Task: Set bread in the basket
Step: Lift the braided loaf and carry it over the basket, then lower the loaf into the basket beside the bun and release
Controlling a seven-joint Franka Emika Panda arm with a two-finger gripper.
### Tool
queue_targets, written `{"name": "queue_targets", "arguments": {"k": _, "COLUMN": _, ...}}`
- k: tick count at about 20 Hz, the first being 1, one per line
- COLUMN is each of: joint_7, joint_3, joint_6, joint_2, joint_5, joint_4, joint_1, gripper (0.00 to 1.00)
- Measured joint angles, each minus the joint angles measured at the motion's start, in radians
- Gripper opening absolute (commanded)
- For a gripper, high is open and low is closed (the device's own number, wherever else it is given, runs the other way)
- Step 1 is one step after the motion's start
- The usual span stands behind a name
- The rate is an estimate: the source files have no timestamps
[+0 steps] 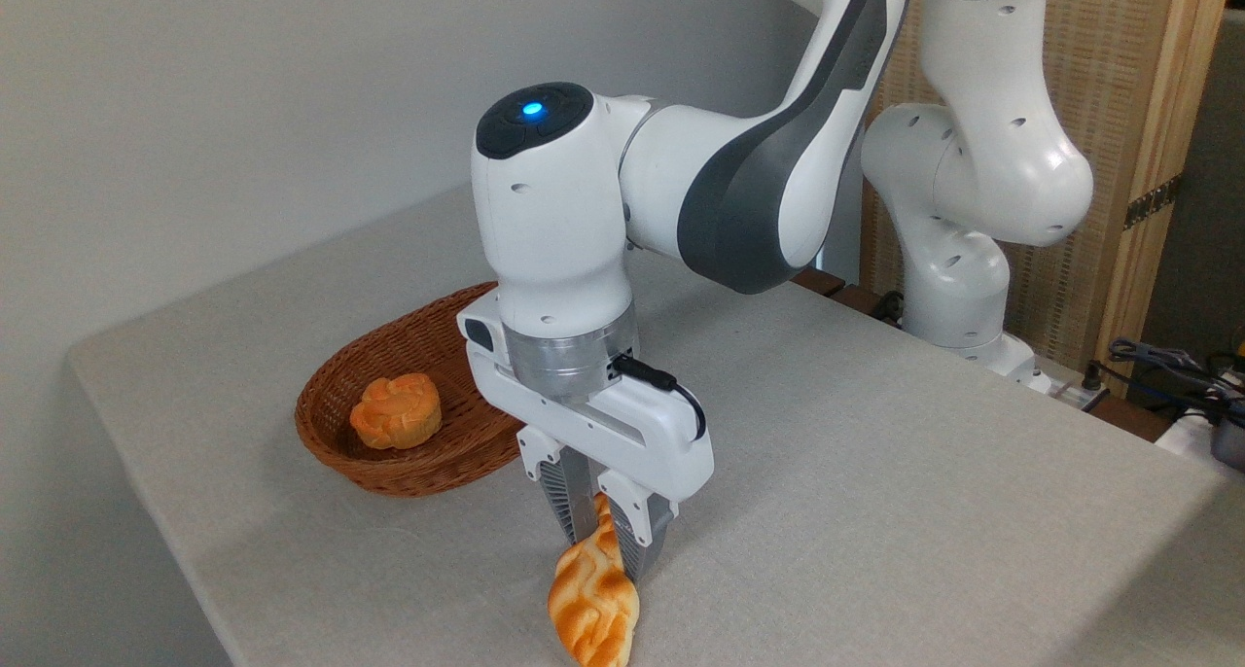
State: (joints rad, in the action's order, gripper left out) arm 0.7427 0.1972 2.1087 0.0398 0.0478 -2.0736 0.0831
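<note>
My pincer (605,543) is closing on the bread (593,604), its narrow upper end between the fingers (569,502). The loaf tilts, its broad end low near the table's (875,434) front edge; whether it touches the cloth I cannot tell. Basket (389,458) sits near, left and behind the bread, close to the table's left edge, a bun (396,410) lying inside. Right of the bread, open cloth runs wide. My arm's base (973,249) stands far right.
</note>
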Motion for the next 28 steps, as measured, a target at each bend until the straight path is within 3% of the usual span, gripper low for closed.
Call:
{"name": "queue_targets", "arguments": {"k": 4, "joint_7": 0.002, "joint_3": -0.006, "joint_6": -0.044, "joint_2": -0.004, "joint_5": 0.000, "joint_4": 0.034, "joint_1": 0.002, "gripper": 0.54}}
{"name": "queue_targets", "arguments": {"k": 9, "joint_7": 0.035, "joint_3": -0.049, "joint_6": -0.341, "joint_2": -0.026, "joint_5": -0.006, "joint_4": 0.257, "joint_1": 0.005, "gripper": 0.60}}
{"name": "queue_targets", "arguments": {"k": 11, "joint_7": 0.042, "joint_3": -0.086, "joint_6": -0.408, "joint_2": -0.034, "joint_5": -0.007, "joint_4": 0.313, "joint_1": 0.005, "gripper": 0.60}}
{"name": "queue_targets", "arguments": {"k": 12, "joint_7": 0.042, "joint_3": -0.118, "joint_6": -0.426, "joint_2": -0.036, "joint_5": -0.007, "joint_4": 0.331, "joint_1": 0.006, "gripper": 0.66}}
{"name": "queue_targets", "arguments": {"k": 15, "joint_7": 0.017, "joint_3": -0.243, "joint_6": -0.449, "joint_2": -0.039, "joint_5": -0.007, "joint_4": 0.344, "joint_1": 0.008, "gripper": 0.79}}
{"name": "queue_targets", "arguments": {"k": 17, "joint_7": -0.033, "joint_3": -0.334, "joint_6": -0.450, "joint_2": -0.033, "joint_5": -0.008, "joint_4": 0.341, "joint_1": 0.012, "gripper": 1.00}}
{"name": "queue_targets", "arguments": {"k": 22, "joint_7": -0.064, "joint_3": -0.458, "joint_6": -0.447, "joint_2": -0.019, "joint_5": -0.014, "joint_4": 0.287, "joint_1": 0.015, "gripper": 1.00}}
{"name": "queue_targets", "arguments": {"k": 28, "joint_7": -0.063, "joint_3": -0.466, "joint_6": -0.446, "joint_2": -0.014, "joint_5": -0.030, "joint_4": 0.263, "joint_1": 0.013, "gripper": 1.00}}
